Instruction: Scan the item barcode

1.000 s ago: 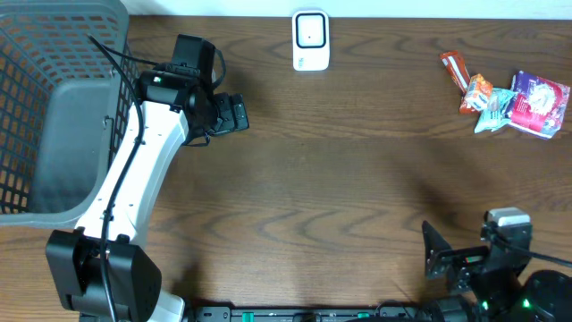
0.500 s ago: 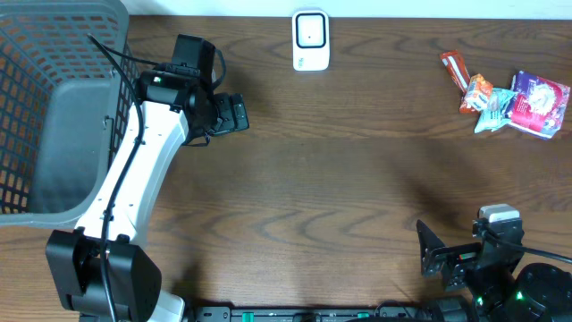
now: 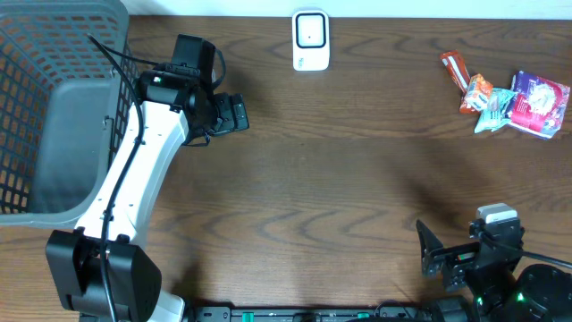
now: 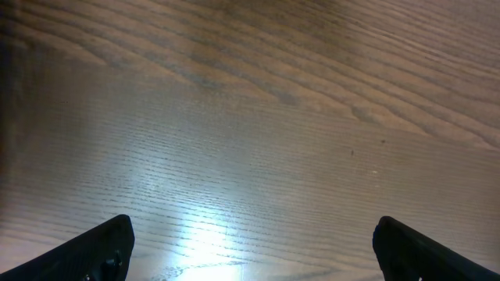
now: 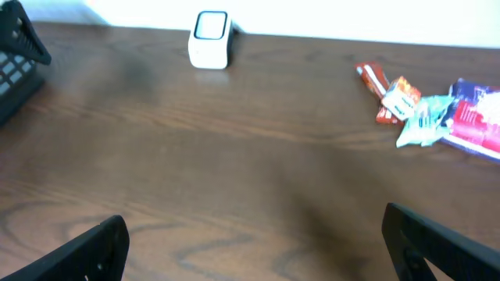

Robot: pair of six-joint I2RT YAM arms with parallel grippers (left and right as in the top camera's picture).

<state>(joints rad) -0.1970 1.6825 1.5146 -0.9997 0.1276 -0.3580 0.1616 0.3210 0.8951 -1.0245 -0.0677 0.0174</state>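
Grey basket (image 3: 36, 89): cut off, behind left gripper (image 3: 239, 114).
Snacks (image 5: 426, 109): blurred, beyond right gripper (image 3: 429, 255).
Scanner (image 3: 311, 40): near left gripper.
Both grippers: wide, empty.

The barcode scanner (image 3: 311, 40) stands at the far edge of the tabletop (image 3: 340, 179), ahead of the right jaws and off to their left. The snack packets (image 3: 539, 104) lie clustered ahead of those jaws and to their right, with a stick-shaped packet (image 3: 454, 68) at the end of the cluster nearest the scanner. The wire basket (image 3: 54, 98) sits behind the left jaws, beside the left arm (image 3: 134, 179). The left jaws hang over bare tabletop, well apart from the scanner, with the packets farther off beyond it.
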